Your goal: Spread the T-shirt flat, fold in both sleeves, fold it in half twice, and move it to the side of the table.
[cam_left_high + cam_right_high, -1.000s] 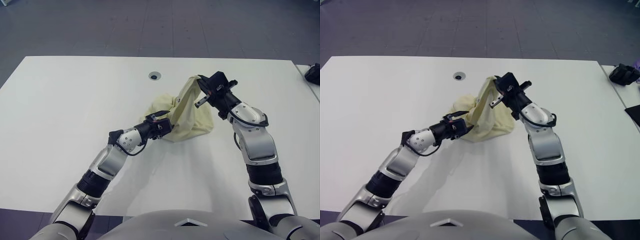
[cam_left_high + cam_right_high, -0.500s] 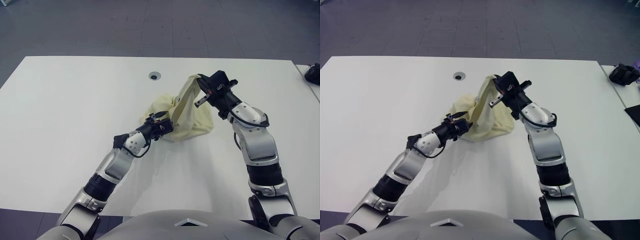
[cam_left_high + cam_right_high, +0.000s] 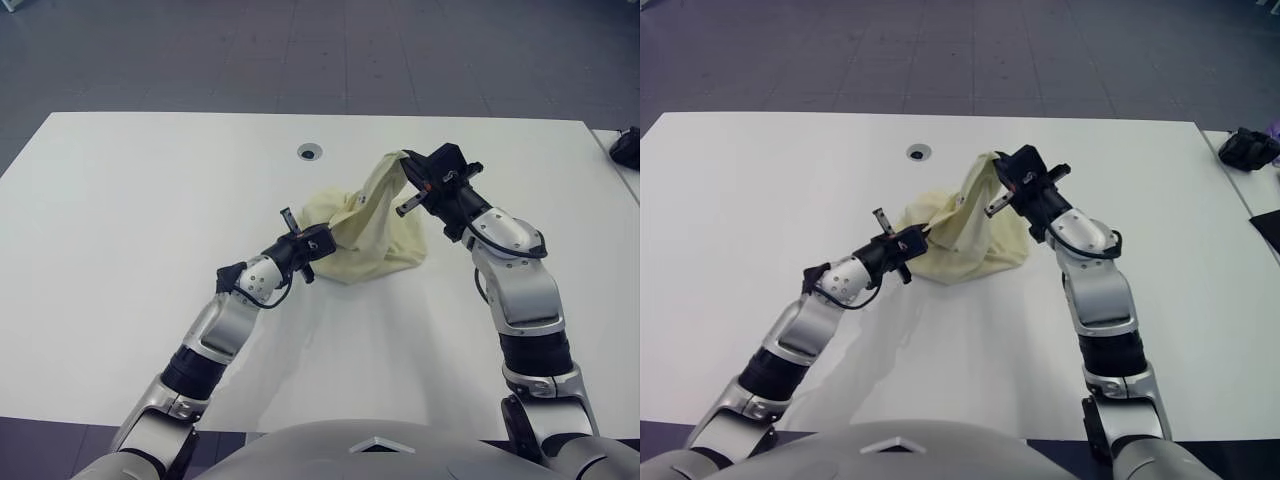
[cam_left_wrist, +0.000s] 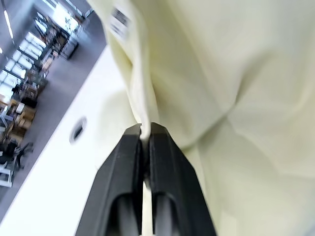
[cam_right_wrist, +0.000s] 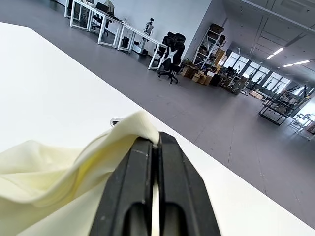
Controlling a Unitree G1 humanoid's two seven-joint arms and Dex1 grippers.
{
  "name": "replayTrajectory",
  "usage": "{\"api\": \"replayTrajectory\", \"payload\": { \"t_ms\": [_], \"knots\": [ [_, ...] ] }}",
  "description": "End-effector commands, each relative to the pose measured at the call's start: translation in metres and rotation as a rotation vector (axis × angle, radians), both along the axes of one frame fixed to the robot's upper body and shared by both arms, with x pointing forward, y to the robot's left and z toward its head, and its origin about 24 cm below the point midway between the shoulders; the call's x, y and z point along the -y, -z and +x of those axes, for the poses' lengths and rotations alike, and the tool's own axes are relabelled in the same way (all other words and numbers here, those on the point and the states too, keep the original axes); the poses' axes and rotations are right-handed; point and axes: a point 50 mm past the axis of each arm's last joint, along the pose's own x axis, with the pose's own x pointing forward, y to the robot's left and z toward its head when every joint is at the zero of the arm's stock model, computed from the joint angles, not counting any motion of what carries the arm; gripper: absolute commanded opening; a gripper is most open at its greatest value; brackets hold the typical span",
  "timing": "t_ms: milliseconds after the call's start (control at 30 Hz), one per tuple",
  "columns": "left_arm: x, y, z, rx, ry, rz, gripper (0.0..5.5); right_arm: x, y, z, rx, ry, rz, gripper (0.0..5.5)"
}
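T-shirt, pale yellow and bunched into a soft heap, sits around the middle of the white table, a little to the right, with part of it lifted off the surface. Nearest, the left gripper comes in low from the near left and has its two black fingers pressed together on a thin doubled edge at the heap's left side, which looks like a hem or seam with a small label close by. Beyond it the bulk of the cloth lies slumped on the tabletop in loose, rounded folds. Farther and to the right, the right gripper is pinching a peak of the fabric and holding it raised, so the cloth drapes down from that point like a tent. The material looks like a light, limp knit with a matte surface. It should weigh almost nothing, sag wherever it is unsupported, and slide easily over the smooth tabletop. It is not fragile, but a thin pinch could slip out. Hems, shoulder seams or the collar seem the soundest places to grip, since pulling two seam points apart would open the body flat. Past the shirt a small round cable hole is set in the far part of the table.
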Motion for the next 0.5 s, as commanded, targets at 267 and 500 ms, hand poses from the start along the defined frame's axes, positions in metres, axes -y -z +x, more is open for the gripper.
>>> {"api": "replayTrajectory", "payload": {
  "t_ms": [267, 500],
  "knots": [
    [-0.053, -0.126, 0.085, 0.283, 0.053, 0.216, 0.02, 0.019, -0.081, 0.037, 0.126, -0.039, -0.009, 0.00],
    [-0.051, -0.182, 0.143, 0.424, -0.099, 0.362, 0.02, 0.023, -0.135, 0.094, 0.274, 0.009, -0.121, 0.00]
  ]
}}
